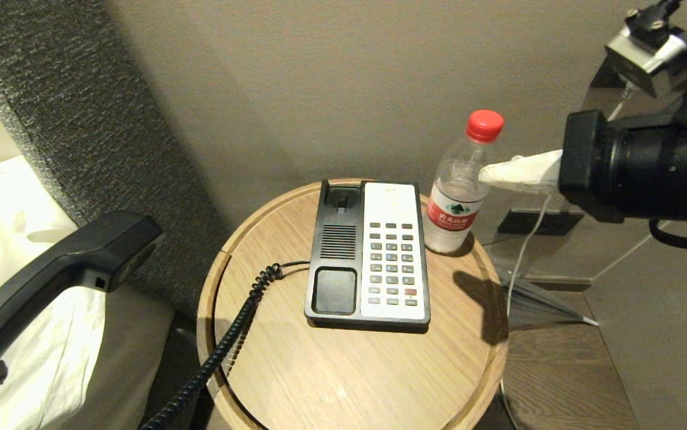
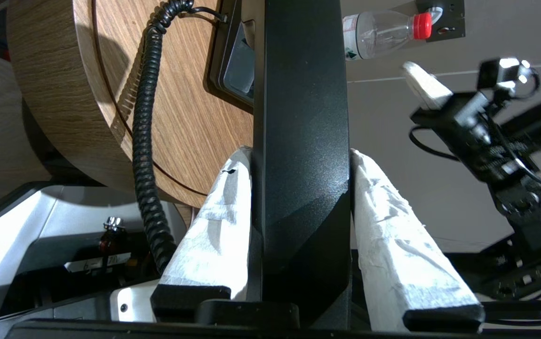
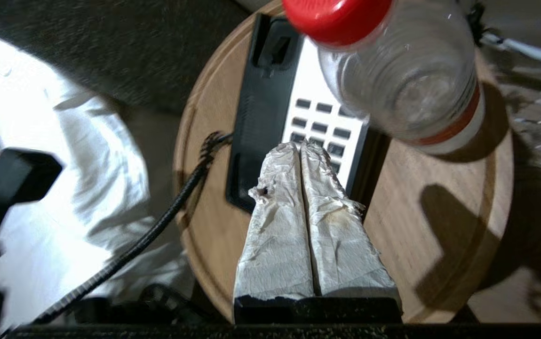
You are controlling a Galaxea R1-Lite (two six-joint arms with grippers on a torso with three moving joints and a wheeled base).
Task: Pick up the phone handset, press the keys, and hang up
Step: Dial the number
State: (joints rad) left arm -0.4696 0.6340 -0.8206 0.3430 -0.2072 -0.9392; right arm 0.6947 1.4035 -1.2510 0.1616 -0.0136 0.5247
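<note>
The left gripper [image 2: 301,188] is clamping the one glossy black phone handset [image 1: 63,263] off the round wooden table's [image 1: 343,382] left edge, its coiled cord [image 1: 230,340] trailing there, while the right gripper [image 3: 301,148], paper-wrapped fingers pressed together, is hovering beside one red-capped plastic bottle [image 1: 460,191] near the right edge.

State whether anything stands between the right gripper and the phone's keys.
Yes. The water bottle stands on the table beside the phone, right by the right gripper, whose shut fingers must pass it to reach the keys.
</note>
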